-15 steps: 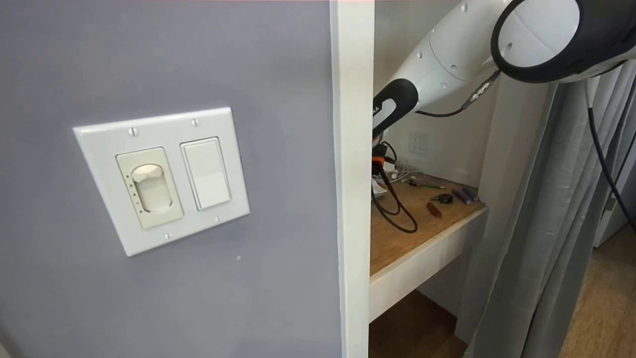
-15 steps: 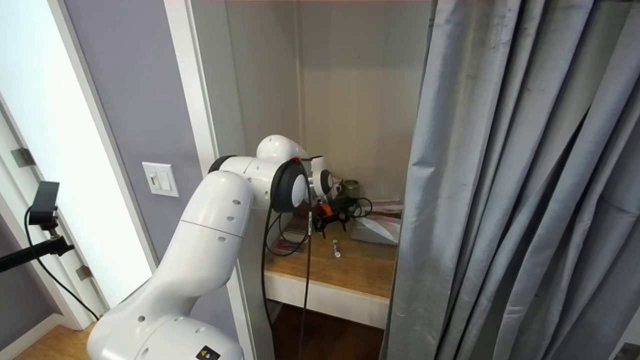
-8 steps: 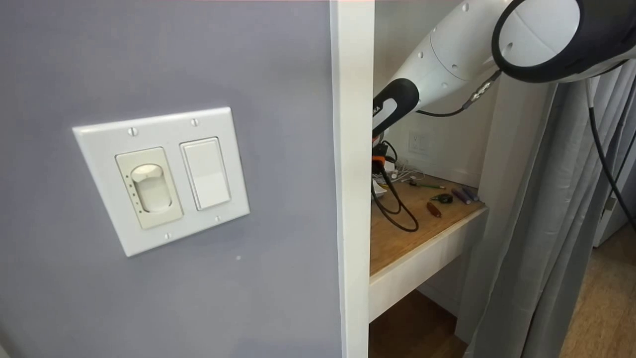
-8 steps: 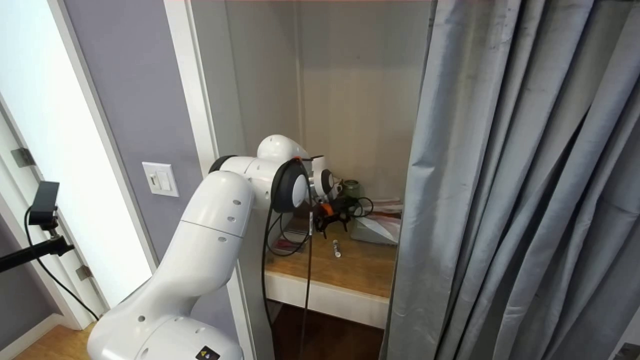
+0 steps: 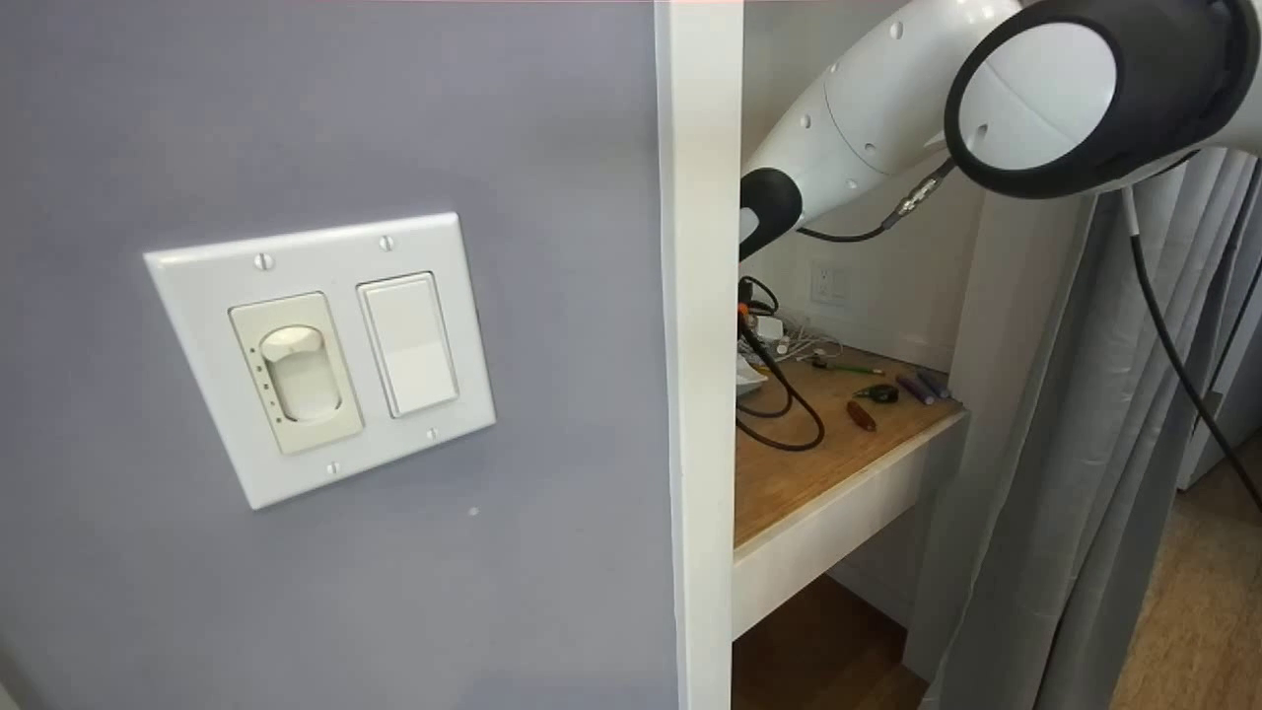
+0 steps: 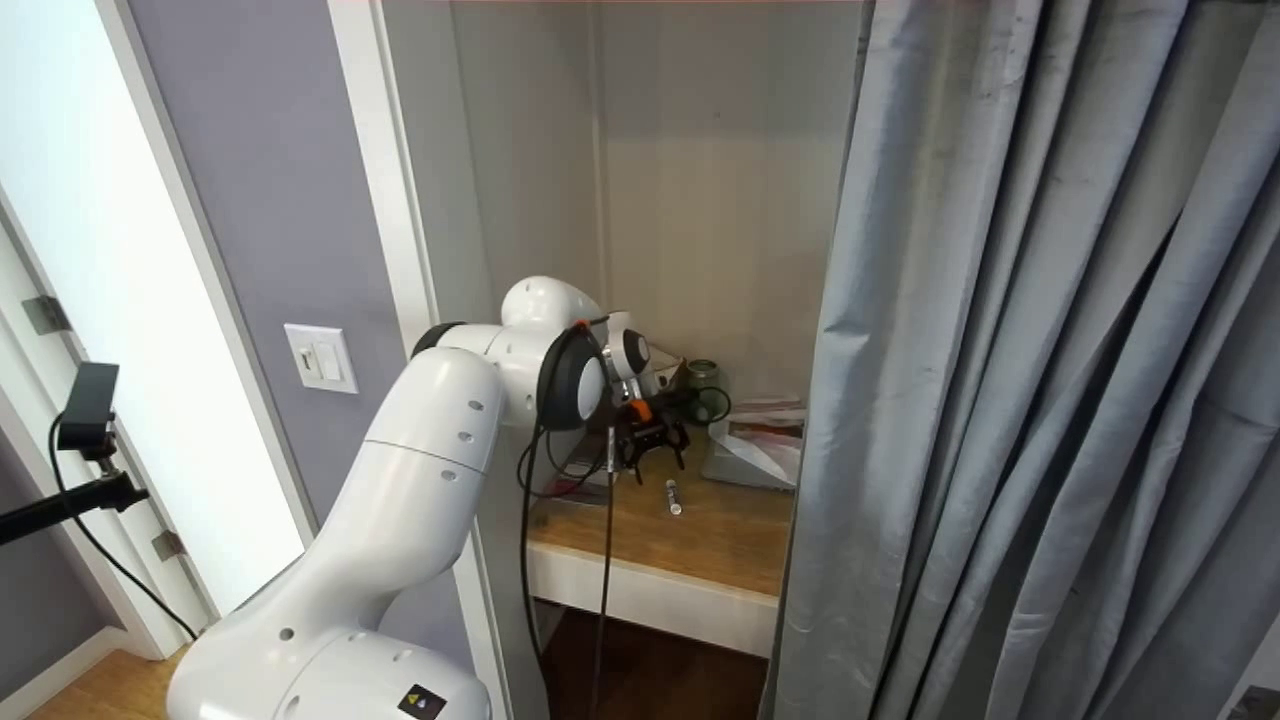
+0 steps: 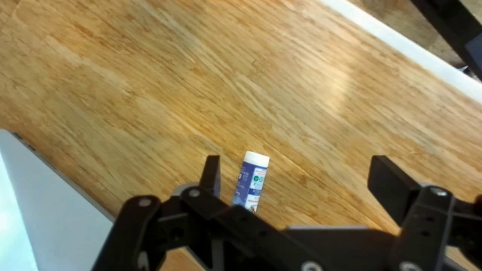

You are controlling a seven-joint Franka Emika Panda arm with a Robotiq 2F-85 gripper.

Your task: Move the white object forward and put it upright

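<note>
The arm (image 5: 1025, 99) dips and shifts toward the white trim (image 5: 700, 355), its hanging cable (image 5: 1163, 328) going along. In an exterior view, the jaws draw away from the papers (image 6: 765, 448), baring more of the green jar (image 6: 704, 374).

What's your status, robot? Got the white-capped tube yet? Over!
Gripper open, holding nothing. White-capped tube lying on its side, not upright yet. Gray slab nearby, off to the side.

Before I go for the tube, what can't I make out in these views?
Wrist view: lower end of the white-capped tube, hidden behind the gripper.
Wrist view: finest print on its label, too small.
Wrist view: grey item, cut off by the left and bottom edges.
In an exterior view: most of the gripper, blocked by white trim.
</note>
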